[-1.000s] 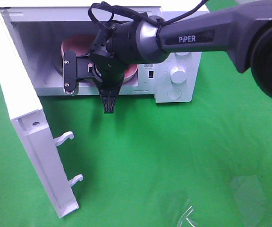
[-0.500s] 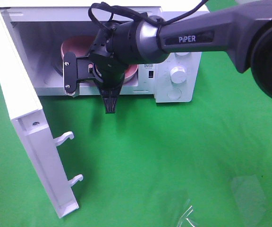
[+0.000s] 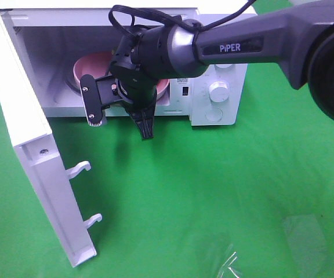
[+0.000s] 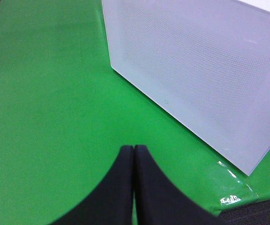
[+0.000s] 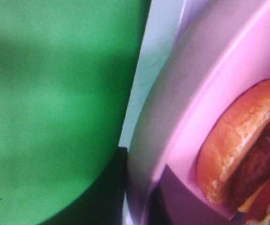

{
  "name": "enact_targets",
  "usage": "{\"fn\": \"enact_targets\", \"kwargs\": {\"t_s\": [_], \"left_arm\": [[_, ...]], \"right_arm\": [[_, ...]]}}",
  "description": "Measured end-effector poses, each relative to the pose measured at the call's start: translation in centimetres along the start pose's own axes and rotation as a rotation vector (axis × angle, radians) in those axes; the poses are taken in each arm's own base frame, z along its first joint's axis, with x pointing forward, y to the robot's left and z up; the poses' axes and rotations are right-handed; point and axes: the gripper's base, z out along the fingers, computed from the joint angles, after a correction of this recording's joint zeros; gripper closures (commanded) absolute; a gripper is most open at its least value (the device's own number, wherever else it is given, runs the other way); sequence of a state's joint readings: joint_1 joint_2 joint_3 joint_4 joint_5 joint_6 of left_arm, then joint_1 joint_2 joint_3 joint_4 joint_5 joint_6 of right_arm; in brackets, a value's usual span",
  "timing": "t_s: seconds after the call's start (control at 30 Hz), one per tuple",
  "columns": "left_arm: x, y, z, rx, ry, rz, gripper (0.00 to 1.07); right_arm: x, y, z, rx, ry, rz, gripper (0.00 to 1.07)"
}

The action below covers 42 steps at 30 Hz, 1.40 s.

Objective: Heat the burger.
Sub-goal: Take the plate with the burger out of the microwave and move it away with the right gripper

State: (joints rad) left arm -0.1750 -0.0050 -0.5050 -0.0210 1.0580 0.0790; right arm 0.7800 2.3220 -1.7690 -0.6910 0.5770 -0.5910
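Note:
The burger point(image 5: 240, 150), with a golden-brown bun, lies on a pink plate point(image 5: 205, 89) and shows in the lower right of the right wrist view. In the high view the plate point(image 3: 89, 65) sits inside the open microwave point(image 3: 225, 35), and my right arm hides the burger there. My right gripper point(image 3: 147, 128) is at the oven's mouth, its dark fingers point(image 5: 104, 192) closed on the plate's near rim. My left gripper point(image 4: 133, 157) shows only in its wrist view, shut and empty over green cloth beside the door's outer face point(image 4: 196, 61).
The microwave door point(image 3: 33, 156) swings wide open to the left, with two latch hooks point(image 3: 80, 169) sticking out. Knobs point(image 3: 218, 90) are on the oven's right panel. Clear plastic scraps point(image 3: 306, 237) lie on the green cloth at the front right.
My right wrist has rolled. The fingers and camera bracket have swung to the right, and more of the pink plate shows at the left. The left side is unseen earlier.

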Motion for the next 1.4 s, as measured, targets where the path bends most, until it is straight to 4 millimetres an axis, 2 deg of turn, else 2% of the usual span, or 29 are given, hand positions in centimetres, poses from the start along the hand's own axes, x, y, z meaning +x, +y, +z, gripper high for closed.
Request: {"fn": "enact_targets", "kwargs": {"t_s": [0.53, 1.4], "left_arm": [[0.0, 0.0, 0.0, 0.0, 0.0, 0.0, 1.07], [0.0, 0.0, 0.0, 0.0, 0.0, 0.0, 1.07]], "right_arm": [[0.6, 0.3, -0.1, -0.048, 0.059, -0.253, 1.07], [1.1, 0.0, -0.9, -0.065, 0.088, -0.338, 1.07]]}}
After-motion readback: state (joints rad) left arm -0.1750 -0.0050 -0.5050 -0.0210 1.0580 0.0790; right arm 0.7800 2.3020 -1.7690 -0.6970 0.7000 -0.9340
